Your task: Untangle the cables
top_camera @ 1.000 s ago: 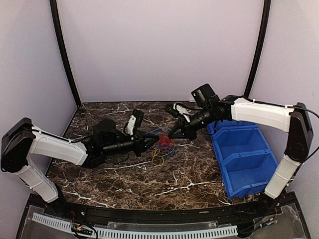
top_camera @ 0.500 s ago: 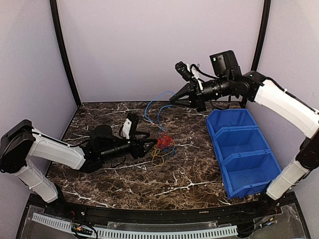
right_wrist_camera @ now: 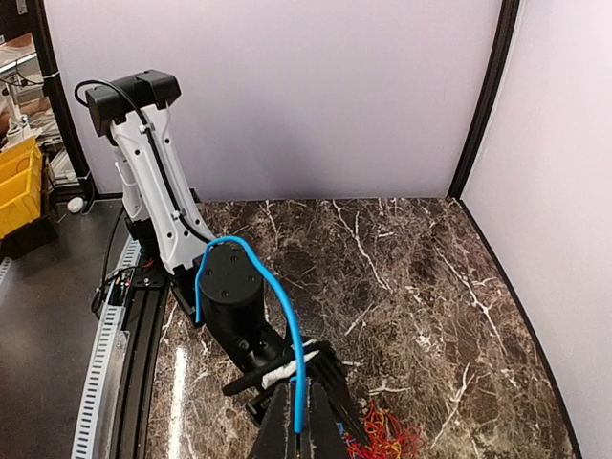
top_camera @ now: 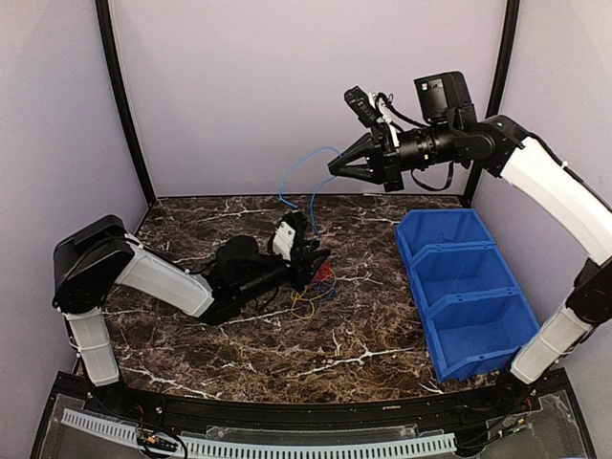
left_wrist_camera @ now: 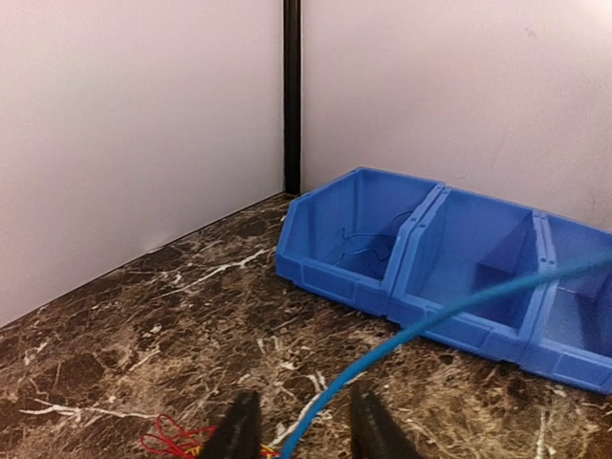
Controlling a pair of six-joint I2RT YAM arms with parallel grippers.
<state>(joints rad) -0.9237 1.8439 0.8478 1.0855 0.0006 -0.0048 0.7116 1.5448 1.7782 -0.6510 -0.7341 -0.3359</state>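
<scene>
The blue cable [right_wrist_camera: 292, 335] is pinched by the closed jaws of the raised right gripper [top_camera: 332, 170]. The jaws of the left gripper [left_wrist_camera: 304, 430] are spread either side of it. A red and yellow bundle [top_camera: 314, 287] is left tangled mid-worktop [top_camera: 363, 344].

Marble table [top_camera: 239, 337]: cables [top_camera: 308, 300], blue bin [top_camera: 465, 247]

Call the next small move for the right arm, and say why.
Probably lift the right gripper higher, up and away from the tangle. Its fingers are shut on the blue cable, which hangs down and passes between the open fingers of the left gripper toward the red and yellow tangle, so its lower end does not look free yet.
</scene>
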